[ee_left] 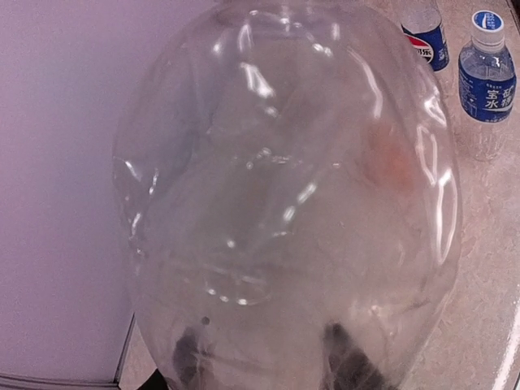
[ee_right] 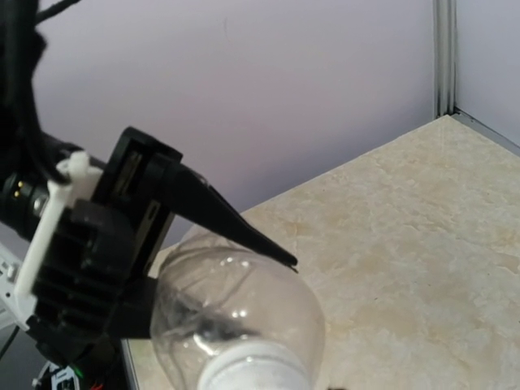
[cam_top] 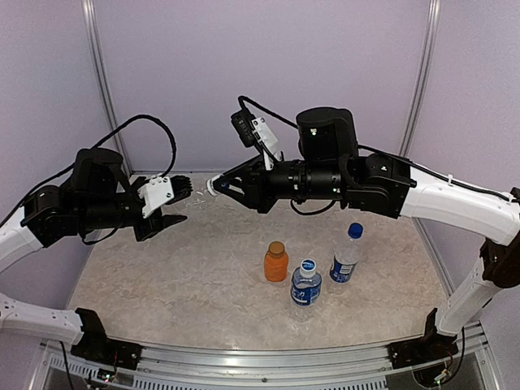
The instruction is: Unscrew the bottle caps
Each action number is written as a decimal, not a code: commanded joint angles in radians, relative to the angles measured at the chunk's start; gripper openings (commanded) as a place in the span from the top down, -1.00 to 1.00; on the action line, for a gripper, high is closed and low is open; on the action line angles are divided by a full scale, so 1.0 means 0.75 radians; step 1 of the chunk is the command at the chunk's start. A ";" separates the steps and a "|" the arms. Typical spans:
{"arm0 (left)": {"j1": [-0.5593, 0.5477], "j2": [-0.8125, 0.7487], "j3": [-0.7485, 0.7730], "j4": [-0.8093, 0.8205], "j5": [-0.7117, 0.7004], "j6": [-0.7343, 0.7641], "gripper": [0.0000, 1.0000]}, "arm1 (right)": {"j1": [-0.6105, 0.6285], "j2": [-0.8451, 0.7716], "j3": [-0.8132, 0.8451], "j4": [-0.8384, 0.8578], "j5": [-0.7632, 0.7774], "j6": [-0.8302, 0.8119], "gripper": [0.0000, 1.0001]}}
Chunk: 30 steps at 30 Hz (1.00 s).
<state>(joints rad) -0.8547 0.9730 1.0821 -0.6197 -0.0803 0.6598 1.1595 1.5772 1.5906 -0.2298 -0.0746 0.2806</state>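
Clear bottle (ee_left: 284,203), just one, clamped in left gripper (cam_top: 180,203), right gripper (cam_top: 221,187) pinched on its cap (ee_right: 253,367), three standing bottles (cam_top: 276,264) (cam_top: 306,286) (cam_top: 344,262) at its 4 o'clock.

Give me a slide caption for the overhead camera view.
Left gripper holds a clear bottle sideways while right gripper clamps its cap; three bottles stand capped on the table.
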 commanded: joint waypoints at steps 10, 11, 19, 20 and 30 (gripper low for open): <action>0.062 -0.058 -0.048 -0.003 0.065 -0.009 0.14 | -0.049 -0.147 -0.086 -0.058 -0.017 -0.085 1.00; 0.062 -0.058 -0.048 -0.004 0.070 -0.009 0.14 | -0.048 -0.150 -0.093 -0.051 -0.038 -0.109 1.00; 0.024 -0.048 0.019 -0.160 0.281 -0.016 0.18 | -0.046 -0.109 -0.100 -0.006 -0.253 -0.458 1.00; 0.024 -0.044 0.036 -0.200 0.321 -0.028 0.18 | -0.042 -0.102 -0.088 -0.021 -0.279 -0.518 1.00; 0.026 -0.027 0.093 -0.415 0.529 -0.062 0.20 | -0.008 -0.187 -0.127 -0.129 -0.348 -1.268 1.00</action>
<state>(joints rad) -0.8371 0.9554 1.1301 -0.8448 0.2382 0.6277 1.1458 1.4681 1.4734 -0.2539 -0.3302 -0.4118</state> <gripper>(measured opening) 0.404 0.236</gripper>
